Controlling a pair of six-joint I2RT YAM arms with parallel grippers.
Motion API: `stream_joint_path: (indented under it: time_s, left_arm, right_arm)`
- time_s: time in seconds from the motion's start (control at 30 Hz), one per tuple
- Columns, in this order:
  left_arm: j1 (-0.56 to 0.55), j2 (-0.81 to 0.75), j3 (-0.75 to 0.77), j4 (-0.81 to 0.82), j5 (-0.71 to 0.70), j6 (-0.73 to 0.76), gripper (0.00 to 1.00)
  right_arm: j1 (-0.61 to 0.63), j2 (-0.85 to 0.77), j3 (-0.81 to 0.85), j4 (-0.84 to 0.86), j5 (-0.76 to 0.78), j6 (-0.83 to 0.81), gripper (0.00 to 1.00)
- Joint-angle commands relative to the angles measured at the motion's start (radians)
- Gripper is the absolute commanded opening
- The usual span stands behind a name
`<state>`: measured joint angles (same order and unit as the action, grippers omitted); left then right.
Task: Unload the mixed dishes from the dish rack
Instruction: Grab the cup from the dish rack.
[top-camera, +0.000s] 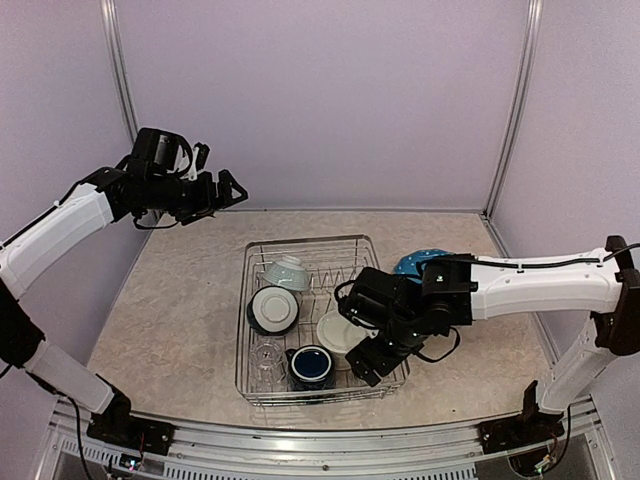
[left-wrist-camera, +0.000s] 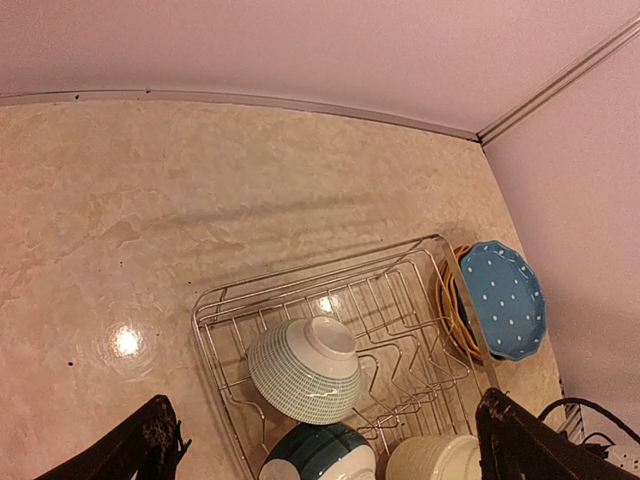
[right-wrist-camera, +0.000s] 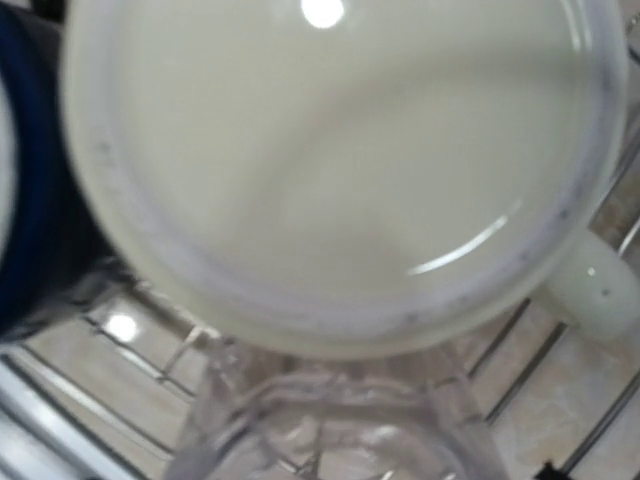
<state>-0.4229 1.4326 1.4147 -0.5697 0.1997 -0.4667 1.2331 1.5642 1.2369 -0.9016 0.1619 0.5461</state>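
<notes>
The pale stone counter (top-camera: 170, 330) holds the dish rack (top-camera: 252, 330). It is a silver wire basket and sits in the middle, close to the near edge.

The left pincer (top-camera: 218, 175) hangs high over the far left corner. Its fingers (left-wrist-camera: 150, 440) are spread wide apart and hold nothing.

The right pincer (top-camera: 372, 362) is down low in the rack's near right corner, just beside the cream mug (top-camera: 335, 332). Its jaws are spread wide too. The pictures do not show whether it touches the mug.

A blue plate with white dots (left-wrist-camera: 505, 295) is at the rack's right side, toward the right edge of the counter. The rim of a yellow plate (left-wrist-camera: 448, 300) peeks out next to it.

A pale ribbed bowl (left-wrist-camera: 305, 370) lies upside down in the far left part of the rack. Another bowl (top-camera: 273, 308), dark outside, sits just nearer than it.

The cream mug is upside down, plain and creamy on its base, with its handle (right-wrist-camera: 590, 290) sticking out. A navy mug (top-camera: 312, 367) stands right by it along the near side. A small clear glass (top-camera: 268, 358) stands in the near left corner of the rack.
</notes>
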Motion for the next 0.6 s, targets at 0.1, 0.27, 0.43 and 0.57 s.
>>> stream_joint_path:
  time_s: [0.1, 0.27, 0.43, 0.57]
  left_arm:
    - [-0.011, 0.02, 0.029, -0.025, -0.042, 0.017, 0.99]
    - [-0.018, 0.021, 0.03, -0.028, -0.046, 0.02, 0.99]
    - [-0.03, 0.029, 0.034, -0.031, -0.037, 0.018, 0.99]
    - [-0.048, 0.034, 0.035, -0.034, -0.05, 0.023, 0.99]
  right_arm:
    - [0.014, 0.048, -0.013, -0.037, 0.057, 0.021, 0.85]
    - [0.013, 0.048, -0.031, -0.012, 0.061, 0.031, 0.79]
    - [0.016, 0.031, -0.046, 0.016, 0.053, 0.064, 0.68]
    - [0.026, 0.016, -0.03, 0.025, 0.066, 0.071, 0.57]
